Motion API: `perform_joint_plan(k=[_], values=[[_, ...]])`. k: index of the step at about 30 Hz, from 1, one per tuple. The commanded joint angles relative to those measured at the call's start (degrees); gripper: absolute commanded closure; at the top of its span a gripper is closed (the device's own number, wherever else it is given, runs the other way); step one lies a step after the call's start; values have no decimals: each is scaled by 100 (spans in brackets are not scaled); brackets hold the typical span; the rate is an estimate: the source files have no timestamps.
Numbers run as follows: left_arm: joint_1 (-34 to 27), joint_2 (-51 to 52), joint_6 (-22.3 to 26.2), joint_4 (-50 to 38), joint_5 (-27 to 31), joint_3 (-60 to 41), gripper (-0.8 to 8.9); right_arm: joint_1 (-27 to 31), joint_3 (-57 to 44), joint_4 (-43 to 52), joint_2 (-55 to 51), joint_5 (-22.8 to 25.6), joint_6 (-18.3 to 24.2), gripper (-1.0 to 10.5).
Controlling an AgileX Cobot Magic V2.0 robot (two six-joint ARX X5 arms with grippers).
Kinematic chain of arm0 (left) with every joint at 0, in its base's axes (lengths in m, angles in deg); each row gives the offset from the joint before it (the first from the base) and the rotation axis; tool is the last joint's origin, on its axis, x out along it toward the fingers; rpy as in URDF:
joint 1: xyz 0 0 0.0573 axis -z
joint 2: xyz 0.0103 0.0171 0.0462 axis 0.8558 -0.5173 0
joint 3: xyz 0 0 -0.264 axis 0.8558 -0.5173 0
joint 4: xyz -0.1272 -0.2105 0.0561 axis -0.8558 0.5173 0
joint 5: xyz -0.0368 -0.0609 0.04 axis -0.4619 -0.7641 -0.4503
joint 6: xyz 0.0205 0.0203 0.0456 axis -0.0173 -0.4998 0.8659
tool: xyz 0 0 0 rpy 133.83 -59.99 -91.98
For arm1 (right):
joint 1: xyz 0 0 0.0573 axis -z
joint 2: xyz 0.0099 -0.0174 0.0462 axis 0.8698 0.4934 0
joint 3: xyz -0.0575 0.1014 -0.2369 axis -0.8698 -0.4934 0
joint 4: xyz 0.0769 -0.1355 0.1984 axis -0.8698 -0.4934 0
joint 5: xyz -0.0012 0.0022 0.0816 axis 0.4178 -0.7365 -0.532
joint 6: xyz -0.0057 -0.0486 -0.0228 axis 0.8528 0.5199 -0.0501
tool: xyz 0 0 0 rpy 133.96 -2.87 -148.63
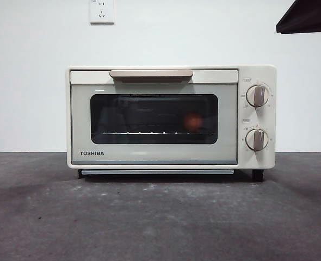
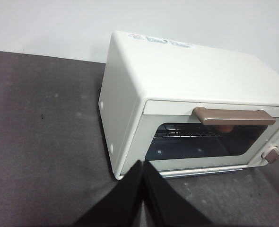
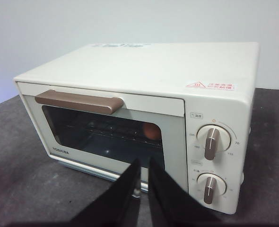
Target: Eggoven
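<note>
A white wall backed the grey worktop (image 1: 160, 217) where the toaster oven (image 1: 171, 117) stood, door shut, the egg (image 1: 192, 122) inside on the rack at right. The left hand (image 2: 143, 165) hung pressed together near its left corner. The right hand (image 3: 143, 163), nearly closed, faced the door; the egg looked fragile and slippery, the handle (image 3: 78, 101) the sure hold.

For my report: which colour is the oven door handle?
The handle is tan-brown, clearest in the right wrist view.

oven (image 1: 149, 155): cream, dark glass | handle (image 1: 150, 73): tan | egg (image 1: 192, 122): orange-brown | table (image 1: 149, 217): mottled dark grey
</note>
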Motion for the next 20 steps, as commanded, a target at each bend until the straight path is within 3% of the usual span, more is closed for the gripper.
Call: perform_joint_plan(k=[1,9,15,20], values=[[15,-24,94,-66,22,81,806,-50,2,85,20,35,63,943],[15,-4,201,-37,22,81,806,-50,2,85,20,39,63,943],[-94,483,1027,-168,28,-17,806,-50,2,85,20,39,63,943],[-544,1165,1410,-1113,46,-892,806,-50,2,85,20,39,66,943]])
